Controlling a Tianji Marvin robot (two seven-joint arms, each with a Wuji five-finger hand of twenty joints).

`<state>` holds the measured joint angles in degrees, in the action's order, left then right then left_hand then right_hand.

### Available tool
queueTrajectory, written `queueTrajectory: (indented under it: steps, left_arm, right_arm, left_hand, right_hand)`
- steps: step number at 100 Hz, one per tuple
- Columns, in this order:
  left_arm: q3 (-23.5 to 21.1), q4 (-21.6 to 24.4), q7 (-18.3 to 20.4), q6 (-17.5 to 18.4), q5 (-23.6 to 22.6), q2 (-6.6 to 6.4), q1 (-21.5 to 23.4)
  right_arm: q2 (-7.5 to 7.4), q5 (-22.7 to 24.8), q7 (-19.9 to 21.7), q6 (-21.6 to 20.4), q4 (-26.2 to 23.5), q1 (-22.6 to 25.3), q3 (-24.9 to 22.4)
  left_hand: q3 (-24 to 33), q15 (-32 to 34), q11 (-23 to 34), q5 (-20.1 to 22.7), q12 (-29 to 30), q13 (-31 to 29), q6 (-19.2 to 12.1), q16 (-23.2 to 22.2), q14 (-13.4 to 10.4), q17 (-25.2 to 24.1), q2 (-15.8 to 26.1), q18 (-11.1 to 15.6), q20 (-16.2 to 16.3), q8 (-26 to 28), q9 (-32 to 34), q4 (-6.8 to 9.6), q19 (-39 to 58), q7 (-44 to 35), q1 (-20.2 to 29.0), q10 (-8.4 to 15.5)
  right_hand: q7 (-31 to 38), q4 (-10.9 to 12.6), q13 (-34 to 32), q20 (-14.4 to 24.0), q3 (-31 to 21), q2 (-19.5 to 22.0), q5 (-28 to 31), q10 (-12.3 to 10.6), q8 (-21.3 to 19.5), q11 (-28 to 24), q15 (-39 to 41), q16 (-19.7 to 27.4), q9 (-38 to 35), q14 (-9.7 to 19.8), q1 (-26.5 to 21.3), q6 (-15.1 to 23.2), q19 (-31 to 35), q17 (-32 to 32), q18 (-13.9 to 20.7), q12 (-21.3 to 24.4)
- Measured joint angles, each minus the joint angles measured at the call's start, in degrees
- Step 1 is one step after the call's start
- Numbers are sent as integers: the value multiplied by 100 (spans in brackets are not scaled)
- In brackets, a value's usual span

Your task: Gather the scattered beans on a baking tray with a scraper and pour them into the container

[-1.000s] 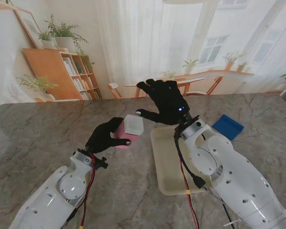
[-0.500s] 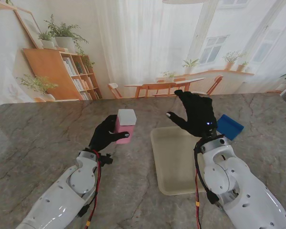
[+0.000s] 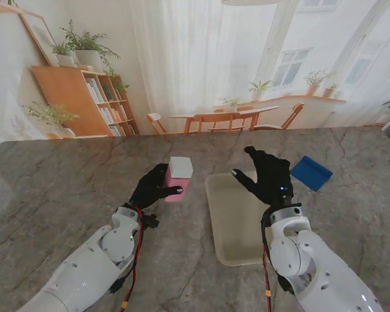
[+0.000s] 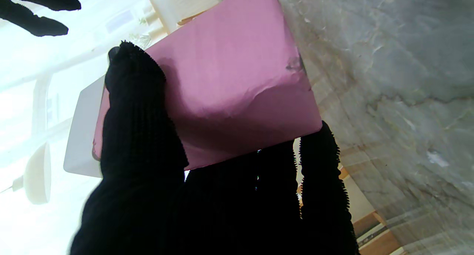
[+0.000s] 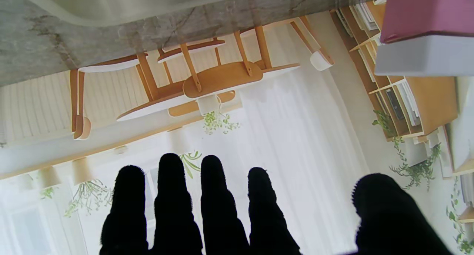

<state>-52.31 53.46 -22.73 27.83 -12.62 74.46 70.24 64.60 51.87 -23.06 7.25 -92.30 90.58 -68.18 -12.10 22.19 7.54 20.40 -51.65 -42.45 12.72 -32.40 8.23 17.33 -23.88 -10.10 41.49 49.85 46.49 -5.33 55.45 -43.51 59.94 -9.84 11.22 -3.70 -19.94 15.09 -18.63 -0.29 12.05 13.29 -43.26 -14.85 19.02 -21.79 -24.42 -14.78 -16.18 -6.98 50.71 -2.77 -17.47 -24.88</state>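
The cream-coloured rectangular baking tray [image 3: 237, 218] is seen just right of centre in the stand view, lying flat on the grey marbled stone table [image 3: 52, 182], with its long axis running from the lower middle of the frame toward the upper middle. No beans can be made out on its surface; they may be too small to tell.

To the upper right of the tray, near the right edge of the frame, a flat blue scraper [image 3: 311, 172] is shown lying on the table, apart from the tray's far right corner. Its long side is angled from upper left to lower right.

At the centre of the frame, left of the tray's far left corner, a pink box-shaped container with a white cap [image 3: 178, 178] is held off the table by the black-gloved left hand [image 3: 153, 188]. In the left wrist view the fingers [image 4: 140, 136] are seen wrapped round the pink body, with the white end pointing away from the palm.

The black-gloved right hand [image 3: 268, 177] is shown raised over the far end of the tray, fingers spread and holding nothing. In the right wrist view the fingertips [image 5: 170, 195] are seen apart, with the room and the pink container beyond them.

The scraper lies to the upper right of the right hand, and that hand is judged the nearer one for picking it up.
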Motion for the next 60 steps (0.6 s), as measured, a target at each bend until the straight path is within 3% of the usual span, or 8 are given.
queueTrajectory:
  steps: [38, 60]
  left_arm:
    - [192, -373, 156, 124, -181, 9, -178]
    - [249, -523, 284, 122, -114, 8, -225]
  right_arm:
    - [62, -49, -175, 43, 28, 40, 28]
    - [72, -98, -197, 41, 32, 47, 28]
  left_hand:
    - [0, 219, 507, -98, 319, 198, 0, 0, 0, -126, 0, 0, 0, -3, -227, 0, 96, -153, 0, 7]
    - [0, 220, 652, -181, 466, 220, 0, 69, 0, -137, 0, -2, -48, -522, -272, 0, 155, -503, -6, 51]
  right_hand:
    - [60, 0, -107, 52, 1, -51, 68, -5, 0, 1, 13, 0, -79, 0, -57, 26, -56, 23, -44, -68]
    - [86, 0, -167, 55, 1, -51, 136, -51, -1, 1, 37, 0, -162, 0, -57, 74, -61, 78, -50, -78]
